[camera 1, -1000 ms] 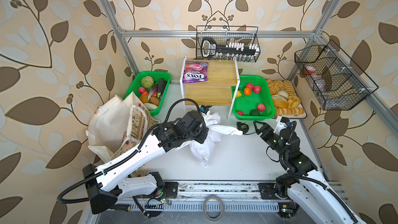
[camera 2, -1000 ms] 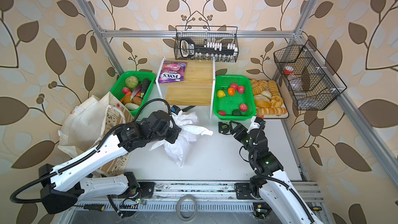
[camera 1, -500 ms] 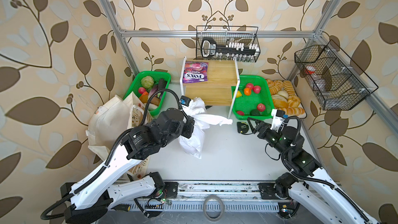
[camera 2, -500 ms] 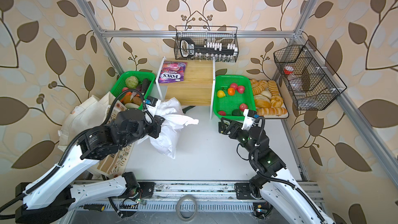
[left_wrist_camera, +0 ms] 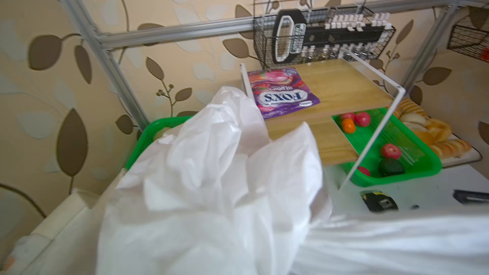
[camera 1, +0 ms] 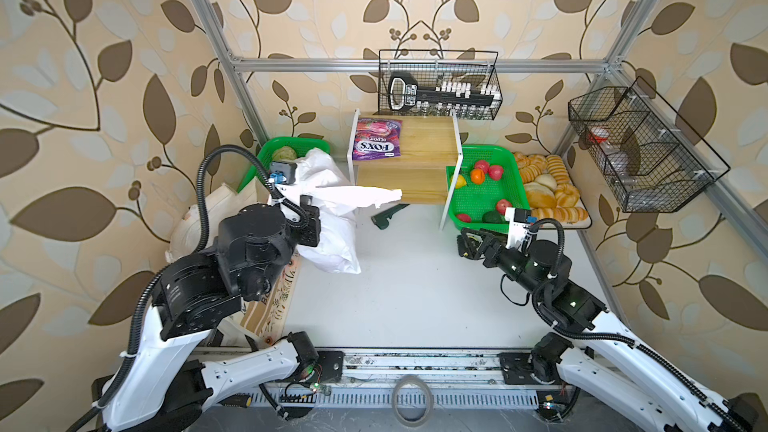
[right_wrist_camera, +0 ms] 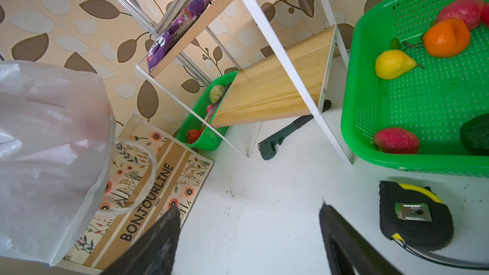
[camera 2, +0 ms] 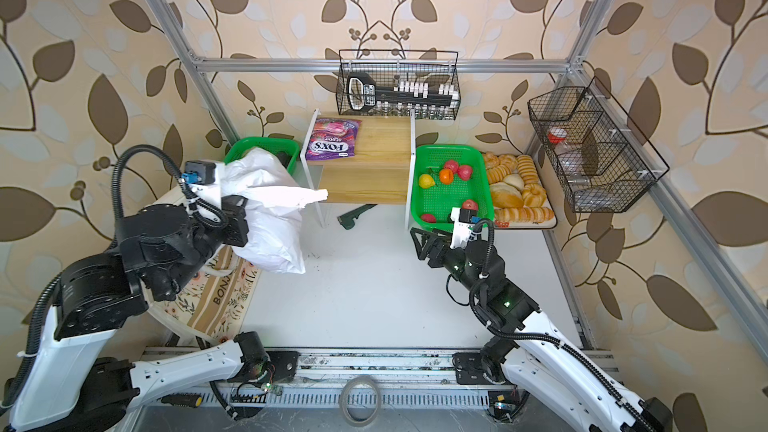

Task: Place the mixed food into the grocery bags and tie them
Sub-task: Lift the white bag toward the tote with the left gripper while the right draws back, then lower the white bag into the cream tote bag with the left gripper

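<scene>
White and crinkly, the plastic bag (camera 1: pixel 332 238) hangs from the left gripper (camera 2: pixel 239 222), which pinches its top tight. The bag is up off the table (camera 1: pixel 415 284), over the edge of the flowery canvas tote (right_wrist_camera: pixel 148 189) on the left. The right gripper (right_wrist_camera: pixel 247 215) is spread wide and empty, held well above the table and a tape measure (right_wrist_camera: pixel 415 215). A yellow pear (right_wrist_camera: pixel 393 64) and an orange (right_wrist_camera: pixel 446 38) lie in the green basket (right_wrist_camera: pixel 354 117) near it. The purple Fox's packet (camera 1: pixel 377 138) lies on the wooden shelf (camera 1: pixel 428 139).
</scene>
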You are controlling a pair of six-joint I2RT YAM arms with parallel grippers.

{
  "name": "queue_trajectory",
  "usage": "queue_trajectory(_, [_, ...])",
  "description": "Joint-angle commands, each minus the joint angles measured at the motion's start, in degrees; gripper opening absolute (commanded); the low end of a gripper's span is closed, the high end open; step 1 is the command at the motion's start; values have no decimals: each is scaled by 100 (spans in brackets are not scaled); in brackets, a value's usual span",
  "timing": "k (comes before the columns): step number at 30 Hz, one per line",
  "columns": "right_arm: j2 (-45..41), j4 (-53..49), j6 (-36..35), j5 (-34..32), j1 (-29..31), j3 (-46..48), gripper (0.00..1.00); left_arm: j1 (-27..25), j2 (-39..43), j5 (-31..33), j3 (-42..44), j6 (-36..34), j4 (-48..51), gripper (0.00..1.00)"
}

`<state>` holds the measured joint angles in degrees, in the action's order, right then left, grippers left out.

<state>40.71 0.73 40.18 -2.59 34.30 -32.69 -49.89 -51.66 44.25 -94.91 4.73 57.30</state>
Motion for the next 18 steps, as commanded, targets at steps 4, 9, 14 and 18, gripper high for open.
queue_trajectory(4, [248,264,-114,65,68,-253,82,20,-272,1402,-289,-1106,-517,0])
queue_trajectory(9, [289,287,-90,16,137,-251,82,858,-976,462,-741,-1270,-318,0])
queue_trajectory(14, [246,217,-64,-37,189,-269,82,2906,-1478,-1598,-875,-873,-337,0])
queue_trajectory(18, [111,158,-63,-177,208,-206,82,3828,-1667,-1873,-1271,-921,-481,0])
